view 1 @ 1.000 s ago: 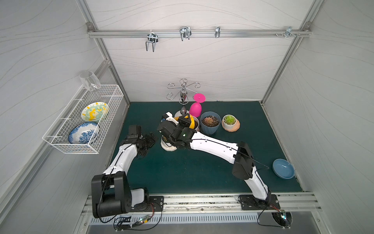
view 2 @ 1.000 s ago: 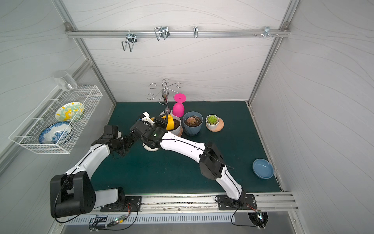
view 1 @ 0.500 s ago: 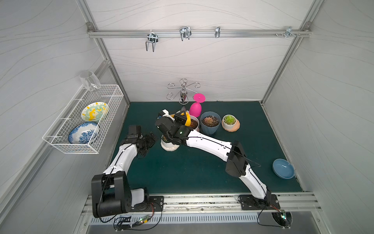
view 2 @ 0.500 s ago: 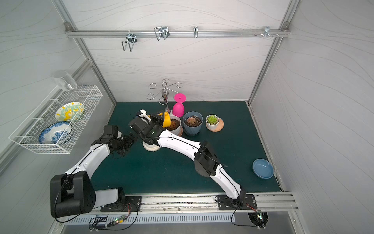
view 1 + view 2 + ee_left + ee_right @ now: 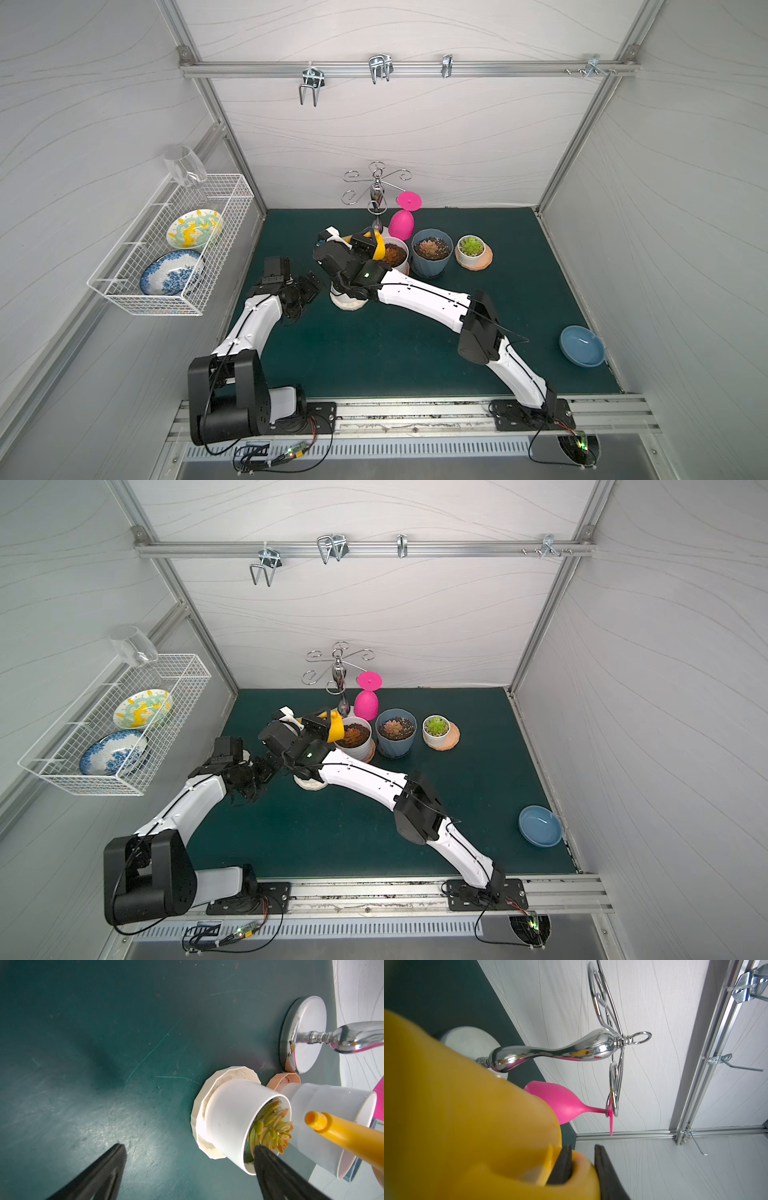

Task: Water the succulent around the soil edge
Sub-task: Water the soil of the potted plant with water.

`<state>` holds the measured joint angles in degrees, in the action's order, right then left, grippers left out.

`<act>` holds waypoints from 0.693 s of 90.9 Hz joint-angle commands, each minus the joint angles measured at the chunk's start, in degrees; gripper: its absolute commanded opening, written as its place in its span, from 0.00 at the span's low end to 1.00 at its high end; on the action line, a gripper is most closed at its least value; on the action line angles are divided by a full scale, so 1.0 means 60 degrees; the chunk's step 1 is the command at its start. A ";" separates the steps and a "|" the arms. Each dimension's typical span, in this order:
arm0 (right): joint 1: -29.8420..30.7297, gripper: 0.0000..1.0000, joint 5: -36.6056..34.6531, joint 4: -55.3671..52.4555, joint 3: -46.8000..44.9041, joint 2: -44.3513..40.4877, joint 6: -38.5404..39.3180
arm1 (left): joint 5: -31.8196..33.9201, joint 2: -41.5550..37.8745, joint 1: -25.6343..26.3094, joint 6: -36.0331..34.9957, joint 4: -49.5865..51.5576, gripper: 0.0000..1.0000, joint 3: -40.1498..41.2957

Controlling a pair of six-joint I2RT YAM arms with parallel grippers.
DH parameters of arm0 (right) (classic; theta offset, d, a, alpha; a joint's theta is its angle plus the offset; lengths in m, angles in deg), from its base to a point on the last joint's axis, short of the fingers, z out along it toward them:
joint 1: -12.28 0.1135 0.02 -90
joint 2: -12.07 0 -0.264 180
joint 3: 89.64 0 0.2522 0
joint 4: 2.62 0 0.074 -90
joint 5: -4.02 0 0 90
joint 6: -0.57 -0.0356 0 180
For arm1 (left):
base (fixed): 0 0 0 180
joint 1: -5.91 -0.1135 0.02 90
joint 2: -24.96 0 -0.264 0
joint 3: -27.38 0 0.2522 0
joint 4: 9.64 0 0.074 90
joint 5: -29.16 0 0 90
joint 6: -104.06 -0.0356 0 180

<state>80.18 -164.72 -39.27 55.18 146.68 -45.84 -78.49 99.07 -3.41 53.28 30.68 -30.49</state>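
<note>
While the right gripper (image 5: 582, 1148) is clamped on the handle (image 5: 583, 1172) of the yellow watering can (image 5: 467, 1115), one of its black fingers (image 5: 562, 1165) presses each side of it, as the right wrist view shows. In both top views the can hangs tilted above the green mat (image 5: 374, 353), toward the far left of centre. The right arm (image 5: 419, 297) stretches across to it from the near right.

The left wrist view shows the spout (image 5: 349, 1140) reaching toward the succulent (image 5: 270, 1129), with its round mouth close by the rim of the white pot (image 5: 226, 1124). Whether the mouth is over the soil cannot be told. That pot stands upright on a cream saucer (image 5: 200, 1109), and in the top views the arm hides most of it.

The left gripper (image 5: 190, 1146) is spread wide and holds nothing. It hovers just left of the saucer, and one finger crosses the pot's rim in its own view, contact unclear.

Just right of the can, a pale pot (image 5: 402, 268) with reddish leaves, a blue pot (image 5: 432, 268) and a small pot (image 5: 469, 259) on a peach saucer stand in a row. Behind them a pink glass (image 5: 401, 224) hangs upside down from a chrome stand (image 5: 376, 187). A blue bowl (image 5: 582, 345) lies near the right wall.
</note>
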 commanded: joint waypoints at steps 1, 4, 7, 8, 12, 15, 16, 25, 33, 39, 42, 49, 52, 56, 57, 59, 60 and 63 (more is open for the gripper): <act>0.0170 0.00 -0.0112 0.0442 0.0383 0.0061 0.0000 | -0.0090 0.0020 -0.0037 -0.0080 -0.0139 1.00 -0.0352; 0.0196 0.00 -0.0105 0.0437 0.0391 0.0065 -0.0007 | -0.0091 0.0017 -0.0039 -0.0078 -0.0133 1.00 -0.0352; 0.0228 0.00 -0.0103 0.0435 0.0392 0.0055 -0.0014 | -0.0098 0.0000 -0.0041 -0.0077 -0.0135 1.00 -0.0352; 0.0235 0.00 -0.0096 0.0433 0.0392 0.0045 -0.0014 | -0.0094 -0.0001 -0.0042 -0.0070 -0.0136 1.00 -0.0352; 0.0278 0.00 -0.0083 0.0401 0.0385 0.0040 -0.0052 | -0.0106 -0.0015 -0.0033 -0.0067 -0.0118 1.00 -0.0352; 0.0304 0.00 -0.0081 0.0344 0.0380 0.0017 -0.0133 | -0.0107 -0.0024 -0.0036 -0.0065 -0.0114 1.00 -0.0359; 0.0317 0.00 -0.0071 0.0315 0.0386 0.0005 -0.0162 | -0.0114 -0.0028 -0.0032 -0.0056 -0.0117 1.00 -0.0363; 0.0404 0.00 0.0019 -0.0210 0.0392 -0.0177 -0.0714 | -0.0094 -0.0086 -0.0040 -0.0091 -0.0071 1.00 -0.0397; 0.0484 0.00 0.0170 -0.0909 0.0381 -0.0454 -0.1459 | 0.0041 -0.0202 -0.0030 -0.0167 0.0058 1.00 -0.0451; 0.0537 0.00 0.0238 -0.1317 0.0348 -0.0678 -0.1927 | 0.0137 -0.0333 -0.0028 -0.0204 0.0159 1.00 -0.0512; 0.0555 0.00 0.0264 -0.1473 0.0315 -0.0789 -0.2147 | 0.0174 -0.0395 -0.0028 -0.0201 0.0203 1.00 -0.0526; 0.0585 0.00 0.0267 -0.1797 0.0153 -0.1076 -0.2530 | 0.0268 -0.0616 -0.0036 -0.0185 0.0335 1.00 -0.0577; 0.0592 0.00 0.0264 -0.1971 0.0080 -0.1201 -0.2731 | 0.0330 -0.0718 -0.0035 -0.0164 0.0370 1.00 -0.0593; 0.0604 0.00 0.0263 -0.2248 -0.0024 -0.1391 -0.3036 | 0.0382 -0.0861 -0.0037 -0.0115 0.0435 1.00 -0.0612; 0.0606 0.00 0.0262 -0.2314 -0.0072 -0.1439 -0.3093 | 0.0402 -0.0893 -0.0040 -0.0103 0.0450 1.00 -0.0614; 0.0607 0.00 0.0262 -0.2452 -0.0127 -0.1515 -0.3285 | 0.0435 -0.0983 -0.0039 -0.0087 0.0479 1.00 -0.0637; 0.0607 0.00 0.0262 -0.2548 -0.0160 -0.1545 -0.3357 | 0.0451 -0.1013 -0.0033 -0.0082 0.0501 1.00 -0.0641; 0.0607 0.00 0.0284 -0.2784 -0.0248 -0.1716 -0.3662 | 0.0484 -0.1134 -0.0033 -0.0043 0.0550 1.00 -0.0652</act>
<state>83.39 -162.06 -50.88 54.44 143.16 -59.61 -77.24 95.02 -3.41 53.26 32.54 -31.59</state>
